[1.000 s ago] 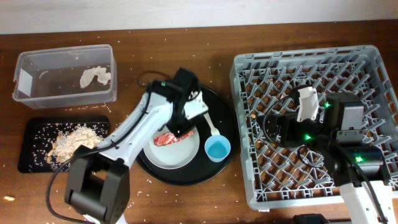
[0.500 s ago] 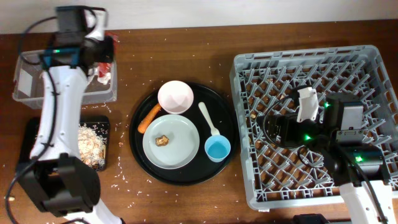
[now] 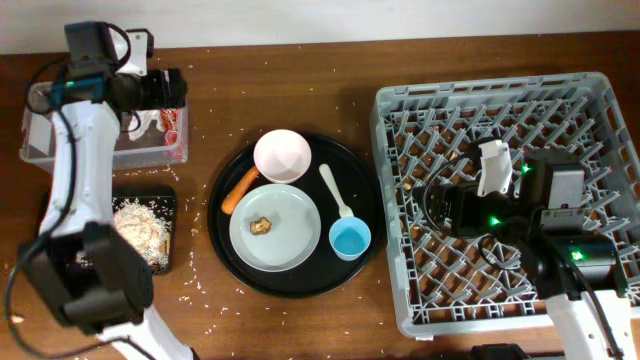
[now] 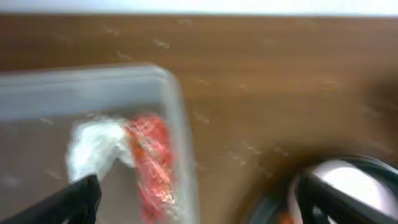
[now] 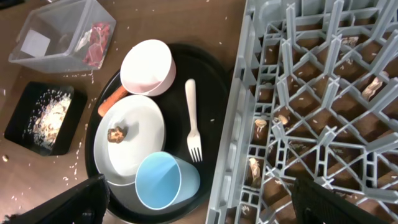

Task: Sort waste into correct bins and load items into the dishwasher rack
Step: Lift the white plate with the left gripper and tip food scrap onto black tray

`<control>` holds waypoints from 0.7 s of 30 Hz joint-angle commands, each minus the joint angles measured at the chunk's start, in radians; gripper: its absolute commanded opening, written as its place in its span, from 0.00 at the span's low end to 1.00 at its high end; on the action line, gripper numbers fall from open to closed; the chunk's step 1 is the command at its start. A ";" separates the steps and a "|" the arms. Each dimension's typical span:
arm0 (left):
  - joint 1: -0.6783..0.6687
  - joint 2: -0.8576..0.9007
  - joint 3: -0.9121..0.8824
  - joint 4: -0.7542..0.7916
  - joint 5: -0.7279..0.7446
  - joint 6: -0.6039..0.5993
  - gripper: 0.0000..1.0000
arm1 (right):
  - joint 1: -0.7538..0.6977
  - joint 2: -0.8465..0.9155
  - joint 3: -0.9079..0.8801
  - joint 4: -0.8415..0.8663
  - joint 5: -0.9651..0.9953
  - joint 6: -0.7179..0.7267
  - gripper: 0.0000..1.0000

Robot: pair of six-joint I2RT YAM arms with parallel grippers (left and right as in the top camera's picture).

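Waste lies in the clear plastic tub point(image 3: 110, 150) at the far left of the worktop point(image 3: 300, 80). It is the crumpled white tissue point(image 3: 148, 122) and, touching it on the right, the red snack wrapper point(image 3: 172, 126), both at the right end of the tub. The left gripper point(image 4: 198, 185) hangs above this right end, with its fingers point(image 4: 78, 198) spread wide and empty. The left wrist view is blurred, but the tissue and the wrapper show below the gripper. Just on the near side of the tub sits the shallow black tray point(image 3: 168, 196), partly hidden under the left arm, with the pale crumbly food scraps point(image 3: 140, 228) heaped in it. Loose crumbs are scattered on the worktop around both bins.

In the middle lies the large round black tray point(image 3: 290, 284). The small white bowl point(image 3: 282, 155) stands at its far side. The orange carrot point(image 3: 240, 188) lies tilted at the left, just beside the pale grey plate point(image 3: 292, 245), and one brown scrap point(image 3: 262, 225) rests on the plate. Right of the plate lies the white plastic utensil point(image 3: 335, 190), handle pointing far; in the right wrist view its near end shows prongs. The light-blue cup point(image 3: 350, 239) stands upright, mouth up, at the near right of the round tray, just beside the plate.

At the right stands the grey dishwasher rack point(image 3: 400, 300), close beside the round tray, with small pale bits on its grid floor. The right arm point(image 3: 540, 210) is over the middle of the rack. The right gripper point(image 5: 199, 190) has its fingers point(image 5: 74, 202) spread wide, gripping no object.
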 commanded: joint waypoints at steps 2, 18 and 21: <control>-0.237 -0.105 0.006 -0.326 0.006 0.021 0.99 | -0.008 -0.001 0.014 0.002 0.036 -0.019 0.93; -0.787 -0.103 -0.535 -0.011 -0.325 -0.096 0.95 | -0.008 -0.001 0.014 -0.025 0.035 -0.018 0.93; -0.787 -0.101 -0.539 0.001 -0.324 -0.097 0.67 | -0.008 -0.001 0.014 -0.035 0.035 -0.018 0.93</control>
